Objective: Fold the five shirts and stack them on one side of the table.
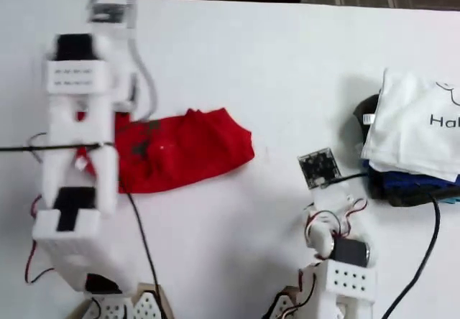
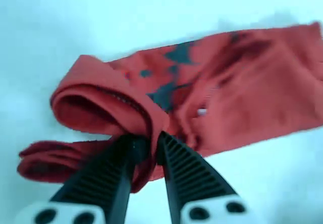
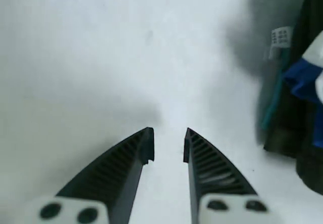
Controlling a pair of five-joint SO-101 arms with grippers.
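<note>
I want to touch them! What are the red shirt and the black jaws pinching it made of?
The red shirt looks like soft, matte cloth, maybe cotton: it bunches into limp folds. The left gripper's black jaws look like hard, dull plastic: they are stiff, with neat ridges along the inner faces.

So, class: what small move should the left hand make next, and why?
Probably lift and draw the pinched edge across the crumpled red cloth shirt to fold it: the left hand is shut on that edge, and the shirt lies rumpled.
</note>
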